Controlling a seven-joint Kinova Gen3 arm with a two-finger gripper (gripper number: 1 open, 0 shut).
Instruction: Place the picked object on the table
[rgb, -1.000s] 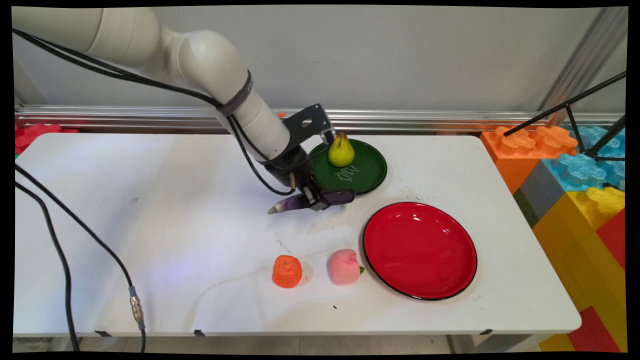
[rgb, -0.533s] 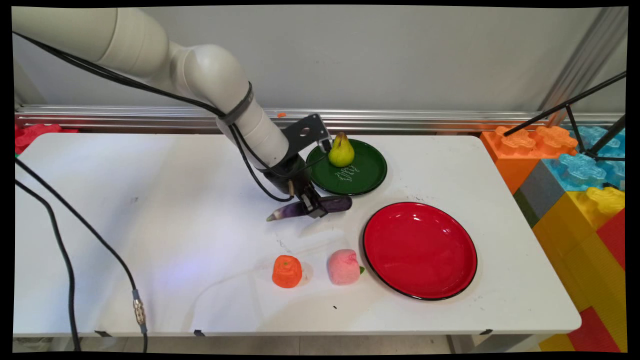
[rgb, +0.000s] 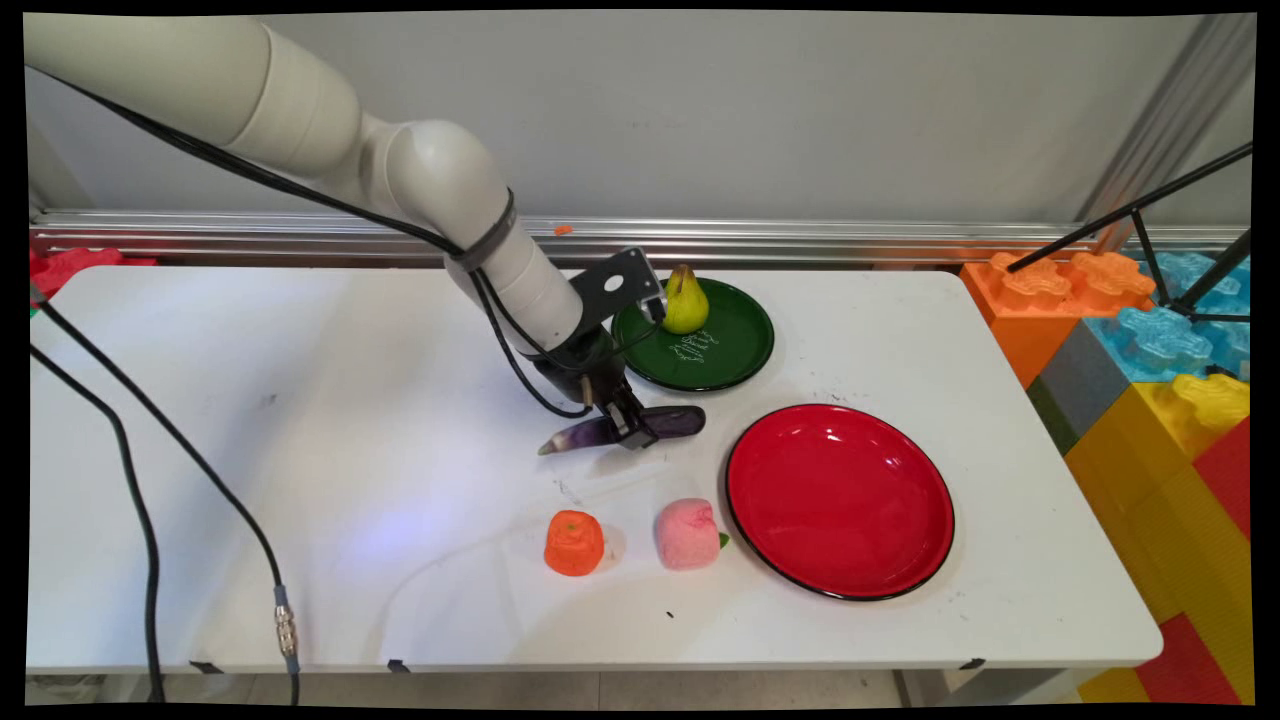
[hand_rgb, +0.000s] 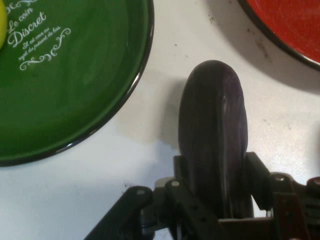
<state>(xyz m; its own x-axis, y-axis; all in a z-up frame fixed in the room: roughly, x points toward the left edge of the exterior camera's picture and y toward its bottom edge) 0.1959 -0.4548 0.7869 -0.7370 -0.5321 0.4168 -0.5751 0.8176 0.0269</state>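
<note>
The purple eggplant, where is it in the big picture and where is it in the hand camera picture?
Main view: the purple eggplant lies crosswise near the table's middle, clamped in the gripper, just in front of the green plate.
Hand view: the purple eggplant rises from the bottom centre, between the fingers.
Shared landmark: the green plate with white lettering, beside the eggplant in both.

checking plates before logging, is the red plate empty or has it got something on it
Empty. The red plate shows only its bare glossy surface; the gripper holds the eggplant beside it, over the table.
</note>
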